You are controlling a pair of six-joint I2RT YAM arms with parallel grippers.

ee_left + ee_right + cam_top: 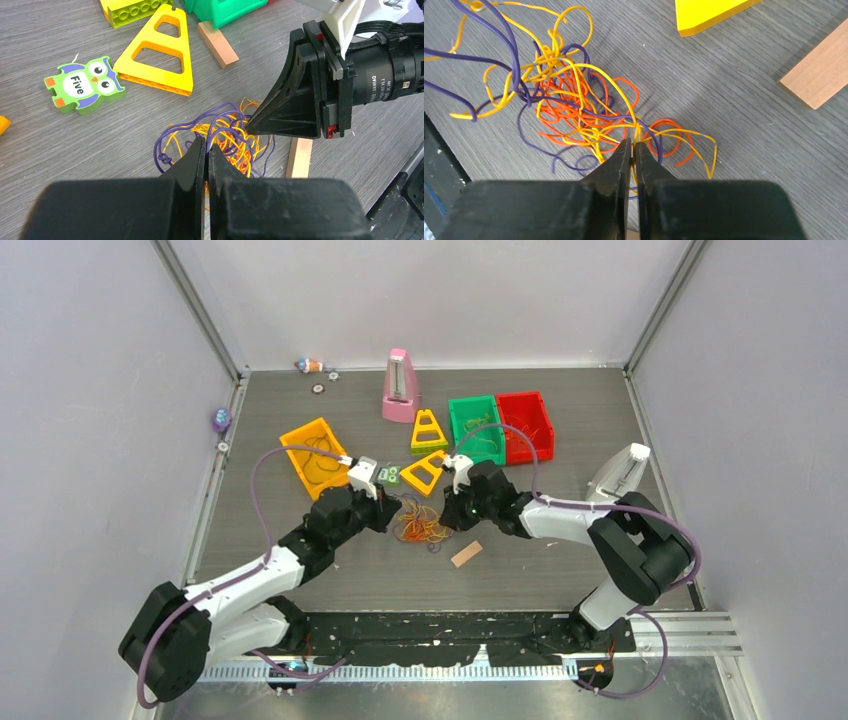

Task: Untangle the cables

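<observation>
The cables point(420, 528) lie as one tangled heap of thin yellow, orange-red and dark purple cords in the middle of the table, between the two grippers. My left gripper point(392, 515) is at the heap's left side. In the left wrist view its jaws point(206, 145) are pressed together on a purple cable point(227, 112) that runs into the gap. My right gripper point(447, 517) is at the heap's right side. In the right wrist view its jaws point(633, 144) are closed on a yellow cable point(636, 131) at the edge of the tangle point(574, 110).
A small wooden block point(466, 554) lies just right of the heap. Behind it are two yellow triangles point(424, 472), an owl tile point(82, 85), a yellow bin point(315, 455), green bin point(475, 428), red bin point(527, 423) and a pink metronome point(401, 388).
</observation>
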